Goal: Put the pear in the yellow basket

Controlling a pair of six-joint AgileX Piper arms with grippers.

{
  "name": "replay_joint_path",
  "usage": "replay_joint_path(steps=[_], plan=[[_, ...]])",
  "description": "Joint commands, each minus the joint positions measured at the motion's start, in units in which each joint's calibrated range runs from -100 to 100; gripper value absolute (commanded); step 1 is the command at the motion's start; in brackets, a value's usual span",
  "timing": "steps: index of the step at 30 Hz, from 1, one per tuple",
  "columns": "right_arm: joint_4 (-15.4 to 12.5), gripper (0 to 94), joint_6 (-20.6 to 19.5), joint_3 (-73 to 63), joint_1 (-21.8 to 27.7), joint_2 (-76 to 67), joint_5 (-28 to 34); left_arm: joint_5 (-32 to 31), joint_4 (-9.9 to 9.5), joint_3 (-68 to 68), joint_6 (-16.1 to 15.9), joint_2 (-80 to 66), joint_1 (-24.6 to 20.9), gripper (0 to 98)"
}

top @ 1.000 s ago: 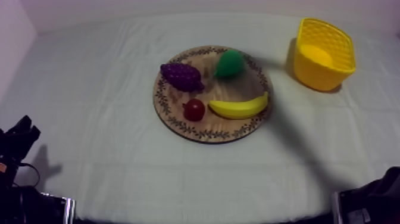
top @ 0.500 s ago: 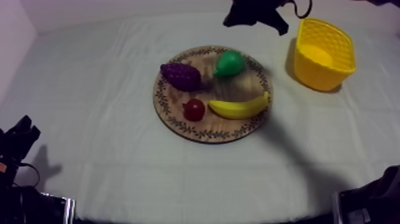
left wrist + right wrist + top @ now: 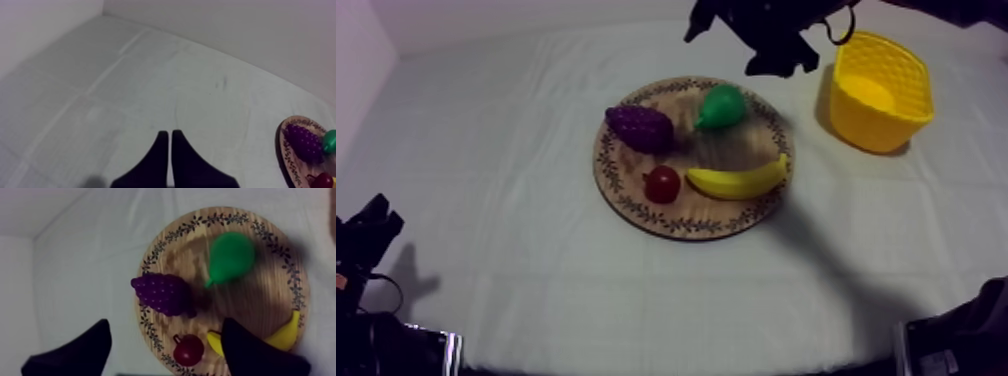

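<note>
**A:** Which step are you on?

**B:** The approach, by my reading. Your right gripper (image 3: 166, 330) hangs above the wooden board (image 3: 636, 214) with its fingers wide apart and nothing between them. The pear (image 3: 721, 105) lies untouched on the board's far side, near the rim, narrow end toward the grapes (image 3: 641, 128). The yellow basket (image 3: 881, 95) looks empty.

**A:** What does the next move call for?

**B:** Bring the gripper down so the pear's fat body sits between the fingers, keeping clear of the grapes just beside it. The banana (image 3: 736, 182) and the small red fruit (image 3: 662, 184) lie on the near half, apart from the pear. Then lift and carry it to the basket, which stands off the board on the same side as your working arm.

**A:** And the other arm?

**B:** Your left gripper (image 3: 167, 137) sits low at its own near corner, fingers pressed together on nothing.

**A:** Surface and room?

**B:** The counter (image 3: 506, 140) is under a grey-white cloth with faint creases. It looks soft, so the board may shift if you nudge it. Behind it is a plain pale wall (image 3: 225, 30).
</note>
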Motion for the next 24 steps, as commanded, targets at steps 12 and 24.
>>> replay_joint_path(steps=[12, 24], plan=[[3.32, 89.1, -2.86, 3.55, -0.21, 0.42, 0.58, -0.01, 0.01, 0.00, -0.01, -0.04, -0.01, 0.1], [3.31, 84.1, -1.42, 5.15, 1.70, 7.32, -3.96, -0.01, 0.01, 0.00, -0.02, -0.04, -0.01, 0.1]])
